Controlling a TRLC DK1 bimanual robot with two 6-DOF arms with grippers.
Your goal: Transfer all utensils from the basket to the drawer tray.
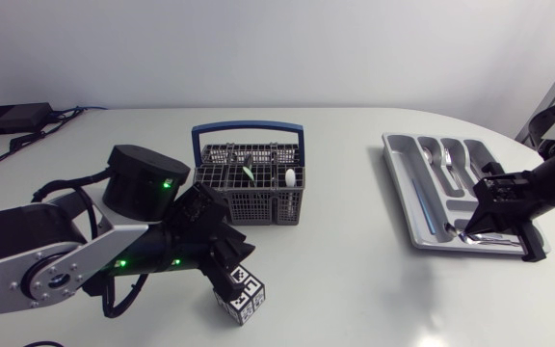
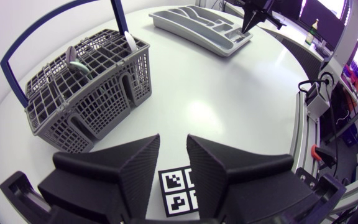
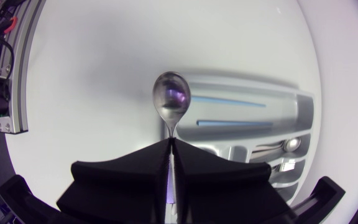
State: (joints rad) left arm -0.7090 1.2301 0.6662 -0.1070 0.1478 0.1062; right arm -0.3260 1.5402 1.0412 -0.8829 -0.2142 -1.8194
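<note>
Two handles in the basket: a green-handled piece point(image 1: 247, 173) and a white-handled piece point(image 1: 289, 177) stand up out of the grey basket point(image 1: 249, 198), which sits mid-table with its blue bail raised.
Spoon: a silver spoon point(image 3: 171, 99) is the piece on the go; it hangs bowl-first over the near end of the drawer tray point(image 1: 400, 193), at the table's right side.
Right gripper: the right gripper point(image 3: 171, 144) has its jaws pinched tight on the spoon's handle from both sides, leaving only a sliver between them.
Tray contents: a few silver pieces point(image 1: 439, 159) already lie in the far compartments.
Step in hand: to my eye this is the placing step, with the spoon carried across and not yet let go.
Next move: it looks to need the spoon lined up along a long compartment and lowered, so that it drops inside and not across a divider or the rim; only then should the jaws open.
Left gripper: the left gripper point(image 2: 173, 146) hovers low in front of the basket, jaws narrowly apart and holding nothing.
Marker cube: a small marker cube point(image 2: 180, 190) sits on the table right under those fingers.
Writing: nothing readable from here; the only markings are the black-and-white square code patterns on the cube's faces.
</note>
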